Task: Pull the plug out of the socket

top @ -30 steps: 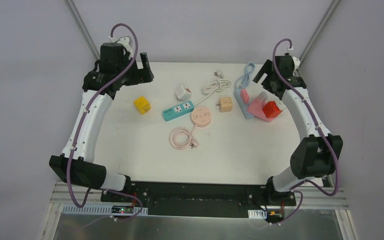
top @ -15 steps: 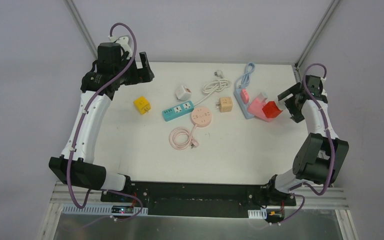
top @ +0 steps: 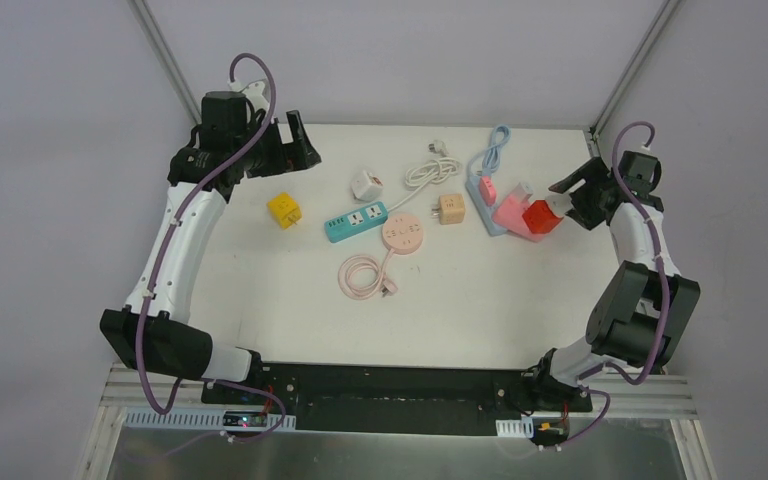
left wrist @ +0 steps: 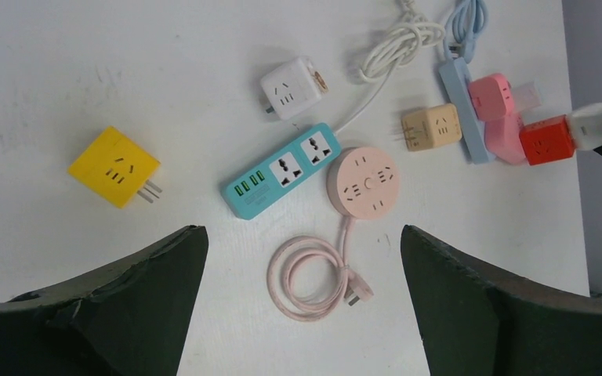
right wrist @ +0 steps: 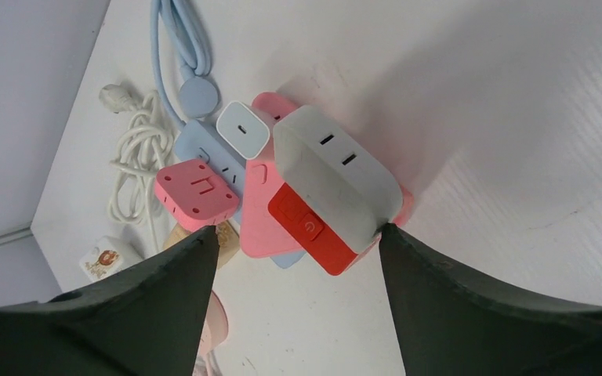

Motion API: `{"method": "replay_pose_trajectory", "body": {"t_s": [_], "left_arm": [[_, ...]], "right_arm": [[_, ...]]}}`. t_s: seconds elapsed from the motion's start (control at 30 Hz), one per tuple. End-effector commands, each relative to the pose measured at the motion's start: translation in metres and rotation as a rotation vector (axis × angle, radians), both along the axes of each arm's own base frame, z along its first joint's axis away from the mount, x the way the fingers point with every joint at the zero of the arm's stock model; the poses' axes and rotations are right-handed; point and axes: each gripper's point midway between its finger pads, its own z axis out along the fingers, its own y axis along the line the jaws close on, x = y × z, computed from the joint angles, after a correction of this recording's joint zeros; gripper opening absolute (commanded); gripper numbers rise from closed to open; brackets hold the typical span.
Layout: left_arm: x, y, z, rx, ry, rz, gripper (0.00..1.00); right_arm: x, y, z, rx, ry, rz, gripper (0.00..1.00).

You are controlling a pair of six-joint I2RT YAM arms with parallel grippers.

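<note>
The left gripper (top: 295, 140) hangs over the table's (top: 260, 300) far left corner, jaws wide and empty. To its right lie a yellow cube (top: 284, 210), a teal power strip (top: 356, 220) and a round pink socket (top: 402, 234). Far right, the red plug (right wrist: 313, 227) sits in a pink socket block (right wrist: 257, 218). The right gripper (right wrist: 296, 235) straddles it with jaws apart, one finger touching its white end.

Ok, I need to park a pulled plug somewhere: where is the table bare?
The strip between the pink coiled cord and the table's near edge is bare, as is the near right corner below the red cube adapter. The far right around the blue power strip is crowded.
</note>
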Motion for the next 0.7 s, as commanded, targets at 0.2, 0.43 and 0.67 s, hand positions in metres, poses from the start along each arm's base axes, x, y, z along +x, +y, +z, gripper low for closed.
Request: {"method": "replay_pose_trajectory", "body": {"t_s": [0.2,0.43,0.67], "left_arm": [[0.007,-0.03,0.003,-0.17,0.024,-0.066,0.95],[0.009,-0.032,-0.001,-0.174,0.045,-0.07,0.94],[0.012,-0.034,0.0,-0.183,0.054,-0.076,0.94]], "right_arm": [[0.007,0.016,0.004,0.03,-0.088,0.123,0.56],[0.002,-0.022,-0.013,-0.116,0.008,-0.032,0.89],[0.031,0.001,-0.011,-0.028,-0.05,0.2,0.91]]}}
